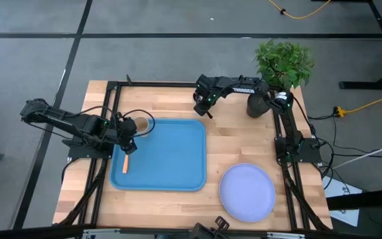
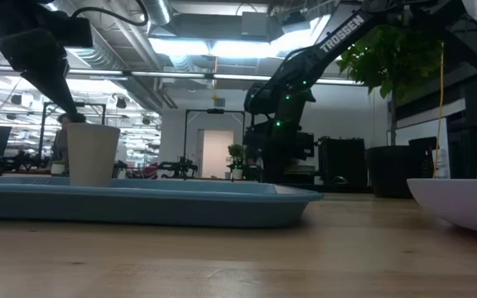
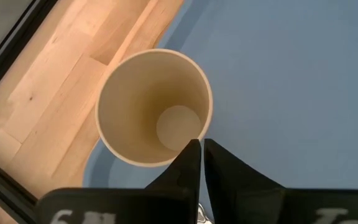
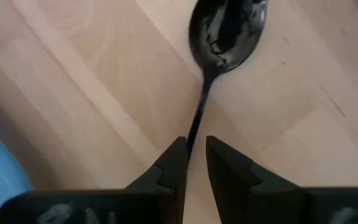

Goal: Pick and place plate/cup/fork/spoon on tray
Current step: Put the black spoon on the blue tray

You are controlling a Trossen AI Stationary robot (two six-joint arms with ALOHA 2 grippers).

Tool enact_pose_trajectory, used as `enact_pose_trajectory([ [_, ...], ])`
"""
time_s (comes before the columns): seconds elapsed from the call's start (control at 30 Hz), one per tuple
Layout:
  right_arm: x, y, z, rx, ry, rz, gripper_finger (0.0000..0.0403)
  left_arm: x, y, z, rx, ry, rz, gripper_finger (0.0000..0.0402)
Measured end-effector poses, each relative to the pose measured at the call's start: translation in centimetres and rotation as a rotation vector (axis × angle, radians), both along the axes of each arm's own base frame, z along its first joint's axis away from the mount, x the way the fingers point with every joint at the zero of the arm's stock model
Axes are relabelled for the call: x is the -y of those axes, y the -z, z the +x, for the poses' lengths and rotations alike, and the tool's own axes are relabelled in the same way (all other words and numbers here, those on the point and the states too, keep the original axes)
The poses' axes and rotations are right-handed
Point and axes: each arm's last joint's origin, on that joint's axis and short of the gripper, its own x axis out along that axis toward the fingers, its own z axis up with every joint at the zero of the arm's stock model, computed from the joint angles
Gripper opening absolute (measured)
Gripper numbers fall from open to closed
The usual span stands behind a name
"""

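Right wrist view shows me what overhead hides: right gripper (image 4: 191, 163) part open over the slim black spoon (image 4: 224, 37) beyond the blue plastic tray (image 1: 171, 159), left gripper (image 3: 201, 163) nipping the tan paper cup (image 3: 154, 107) rim.

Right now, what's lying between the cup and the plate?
In the high view, the tray's bare blue floor, then bare wood, lie between the cup and the plate.

"TROSSEN" in white capitals on dark arm link (image 2: 342, 35), low view, letters running up slanted link toward picture's upper right. Left wrist view: white marks on dark gripper body (image 3: 73, 214) at frame edge, cropped, first looks like "6" but not certain. Right wrist view: similar white marks on gripper body (image 4: 55, 214), cut off, unreadable. High view: "TROSSEN" in white on right arm's dark link.
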Motion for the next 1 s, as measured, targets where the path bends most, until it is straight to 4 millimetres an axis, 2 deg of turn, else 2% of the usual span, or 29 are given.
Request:
enact_pose_trajectory([
  [0.27, 0.0, 0.2, -0.1, -0.026, 0.012, -0.029, 0.0067, 0.0, 0.0, 0.0, 0.0, 0.0, 0.0, 0.0001],
  [0.6, -1.1, 0.8, 0.7, -0.031, -0.021, -0.029, 0.0067, 0.0, 0.0, 0.0, -0.001, 0.001, 0.0, 0.0015],
  [1.0, -1.2, 1.1, 0.8, -0.053, -0.003, -0.047, 0.0067, 0.0, 0.0, 0.0, -0.001, 0.001, 0.0, 0.0004],
])
